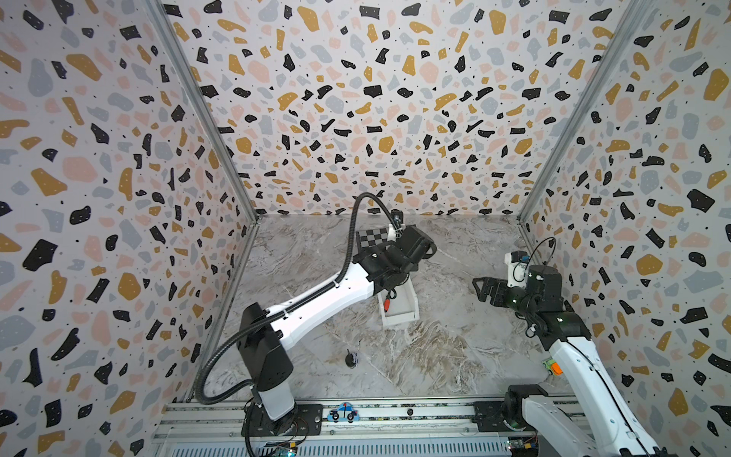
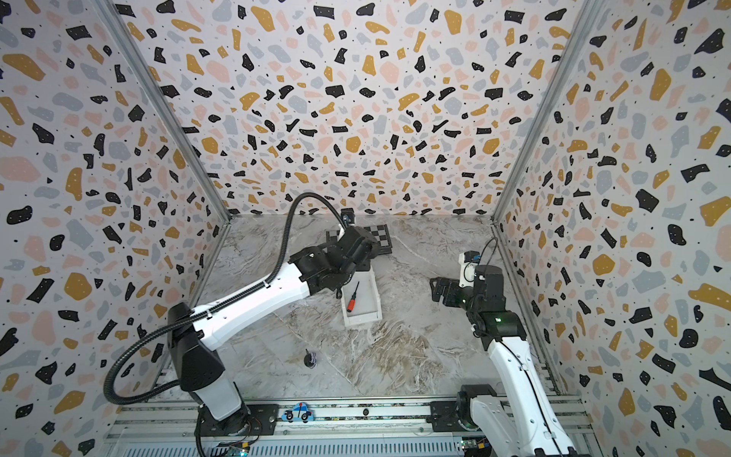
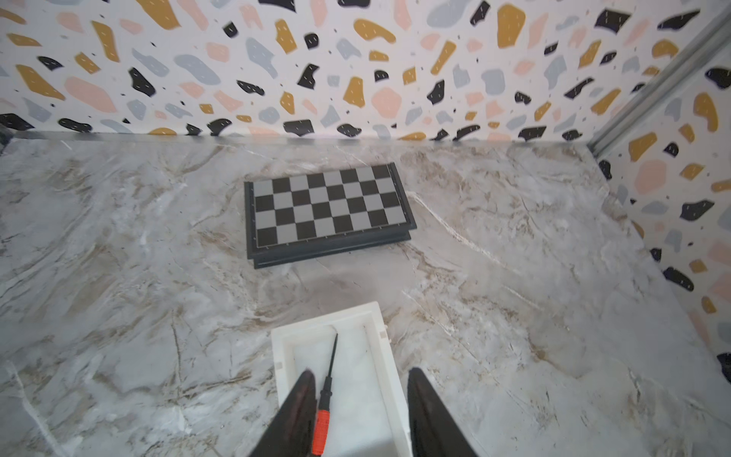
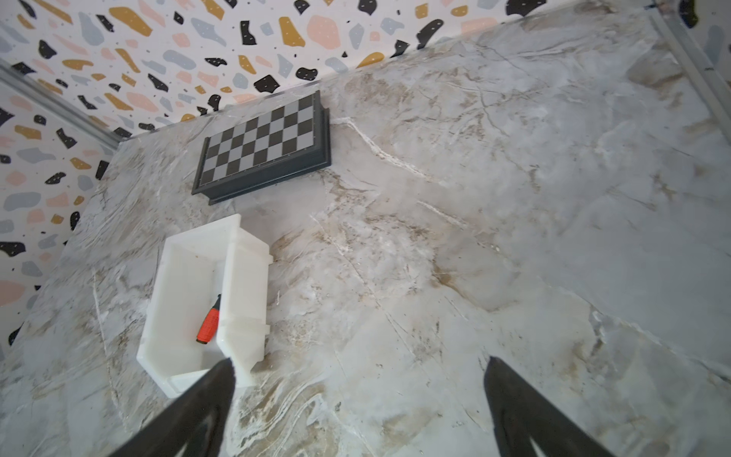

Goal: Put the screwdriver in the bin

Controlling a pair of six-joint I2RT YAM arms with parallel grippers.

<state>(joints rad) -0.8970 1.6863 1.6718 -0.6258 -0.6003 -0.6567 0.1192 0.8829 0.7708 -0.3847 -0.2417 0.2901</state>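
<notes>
Left gripper (image 3: 360, 372), spread empty, hangs over one bin (image 3: 324, 318) holding one screwdriver (image 3: 326, 393); right gripper (image 4: 360, 361) spread.

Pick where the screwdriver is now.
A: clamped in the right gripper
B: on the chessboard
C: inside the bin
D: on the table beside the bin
C: the screwdriver lies on the floor of the bin, below the open left gripper.

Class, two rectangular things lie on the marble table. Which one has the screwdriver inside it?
The white bin: the screwdriver lies on its floor, red-orange handle toward the near wall. The checkered chessboard beyond it carries nothing.
</notes>
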